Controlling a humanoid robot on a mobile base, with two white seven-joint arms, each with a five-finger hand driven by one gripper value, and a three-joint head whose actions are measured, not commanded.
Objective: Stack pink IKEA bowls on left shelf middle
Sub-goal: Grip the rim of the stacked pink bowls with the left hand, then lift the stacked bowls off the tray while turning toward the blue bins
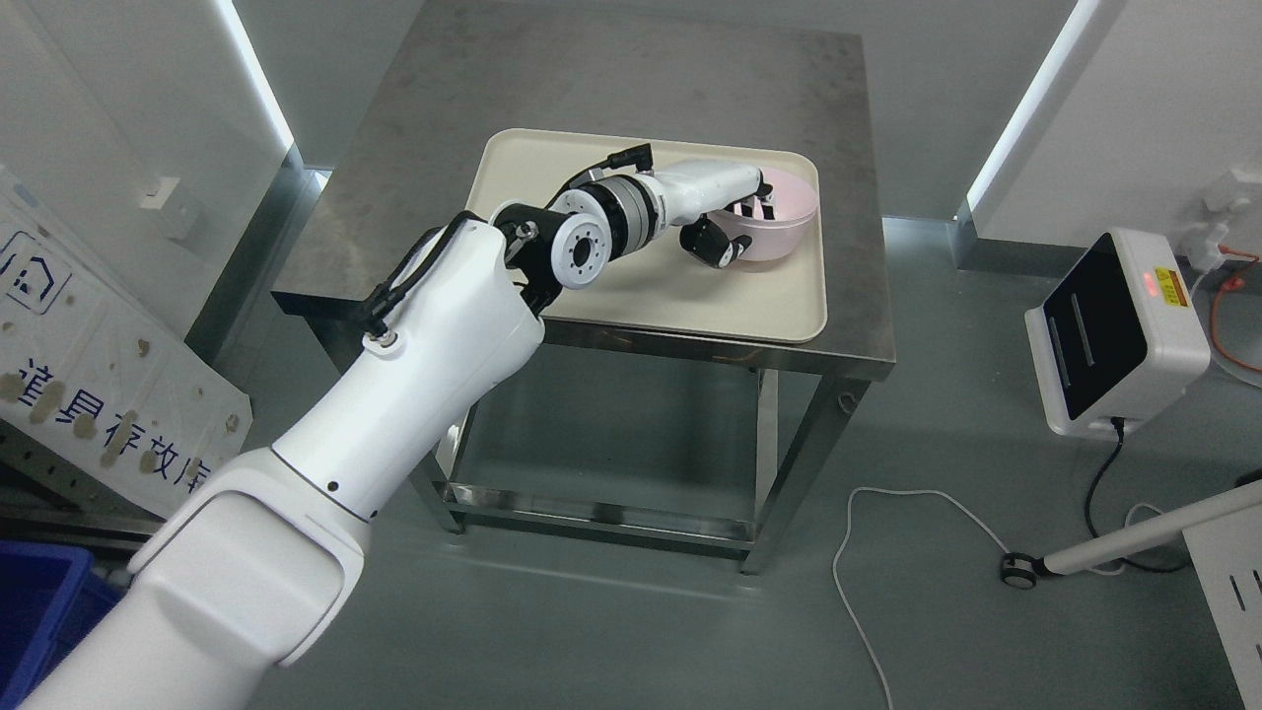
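A pink bowl sits at the far right corner of a cream tray on a steel table. My left arm reaches in from the lower left across the tray. My left hand is at the bowl's near rim: the upper fingers hook over the rim into the bowl and the thumb presses the outer wall. The bowl rests on the tray. My right arm is out of the picture.
A white device with a black screen stands on the floor at the right, with cables trailing nearby. A white sign panel leans at the left. A blue bin shows at the lower left corner.
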